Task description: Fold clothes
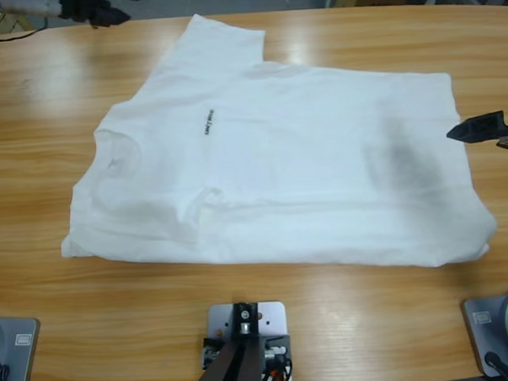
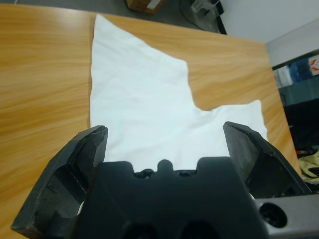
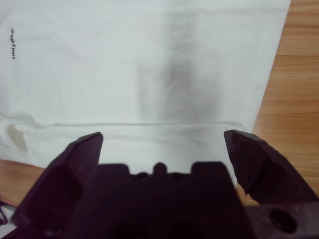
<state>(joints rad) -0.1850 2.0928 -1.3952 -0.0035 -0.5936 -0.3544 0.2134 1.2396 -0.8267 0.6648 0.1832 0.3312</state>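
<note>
1. Both pincers stand with their jaws spread wide apart and nothing between them: the left pincer and the right pincer.
2. Under the left pincer, its wrist view shows the white T-shirt with one short sleeve reaching up over the wooden surface.
3. Under the right pincer, its wrist view shows the shirt's body with a grey shadow across it, a folded edge running across just ahead of the jaws, and the tiny dark print at the far left.
4. Seen from the high view, the T-shirt lies spread across the middle of the surface, neck toward the left side, hem toward the right.
5. One sleeve points to the top edge; the lower side is folded in over the body, making a long straight crease.
6. A black pincer tip shows at the right edge, just beside the hem; another dark arm part sits at the top left corner, clear of the fabric.
</note>
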